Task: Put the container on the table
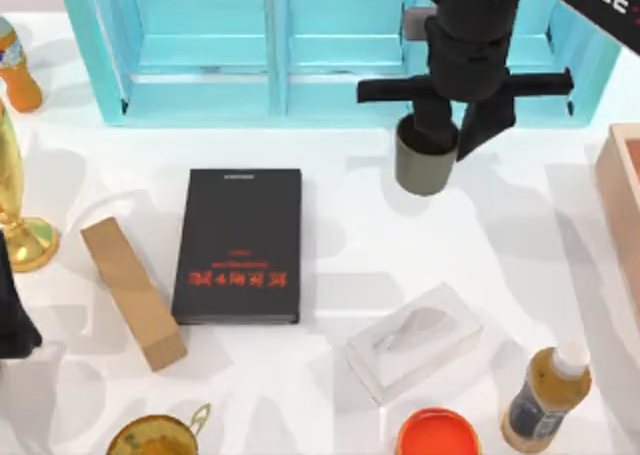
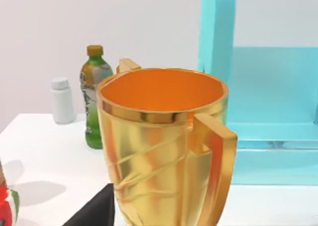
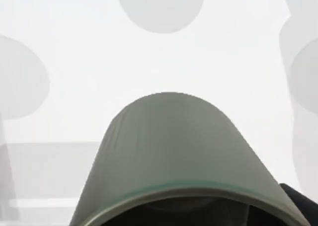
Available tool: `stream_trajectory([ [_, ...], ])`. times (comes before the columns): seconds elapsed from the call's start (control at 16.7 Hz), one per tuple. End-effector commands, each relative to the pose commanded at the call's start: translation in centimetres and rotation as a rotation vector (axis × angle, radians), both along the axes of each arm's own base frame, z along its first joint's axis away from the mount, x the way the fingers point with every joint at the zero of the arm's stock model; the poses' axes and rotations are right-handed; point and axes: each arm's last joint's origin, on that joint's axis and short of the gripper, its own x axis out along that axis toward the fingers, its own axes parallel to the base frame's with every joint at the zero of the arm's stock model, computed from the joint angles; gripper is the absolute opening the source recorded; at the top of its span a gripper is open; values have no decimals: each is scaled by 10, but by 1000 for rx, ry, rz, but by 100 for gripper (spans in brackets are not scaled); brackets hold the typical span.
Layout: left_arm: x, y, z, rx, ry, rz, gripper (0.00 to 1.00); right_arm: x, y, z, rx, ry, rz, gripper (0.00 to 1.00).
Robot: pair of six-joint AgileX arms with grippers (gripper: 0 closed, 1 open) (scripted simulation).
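Observation:
The container (image 1: 424,161), a small olive-green cup without a handle, hangs in my right gripper (image 1: 455,127), which is shut on its rim. It is over the white table (image 1: 360,255), just in front of the turquoise cabinet (image 1: 330,45), right of the middle. In the right wrist view the container's wall (image 3: 169,146) sits close below the camera with bare white tabletop (image 3: 99,62) beyond it. Whether its base touches the table I cannot tell. My left arm (image 1: 10,315) stays parked at the table's left edge.
A black book (image 1: 237,245) lies mid-table beside a tan block (image 1: 132,293). Near the front are a white tissue box (image 1: 415,340), an orange-red bowl (image 1: 437,435), a brown bottle (image 1: 545,400) and a gold cup (image 1: 155,437). A gold trophy (image 2: 164,146) stands at the left, a wooden box (image 1: 625,195) at the right.

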Motion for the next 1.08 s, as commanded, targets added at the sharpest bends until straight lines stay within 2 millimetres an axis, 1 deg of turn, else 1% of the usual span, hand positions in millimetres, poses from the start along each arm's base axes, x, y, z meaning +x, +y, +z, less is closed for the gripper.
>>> stream_trajectory([
  [0.36,0,0,0,0,0,0,100,-1,4,-45,2,2,0,0],
  [0.48,0,0,0,0,0,0,100,-1,4,-49,1,3,1,0],
  [0.66,0,0,0,0,0,0,100,-1,4,-49,1,3,1,0],
  [1.08,0,0,0,0,0,0,100,-1,4,-49,1,3,1,53],
])
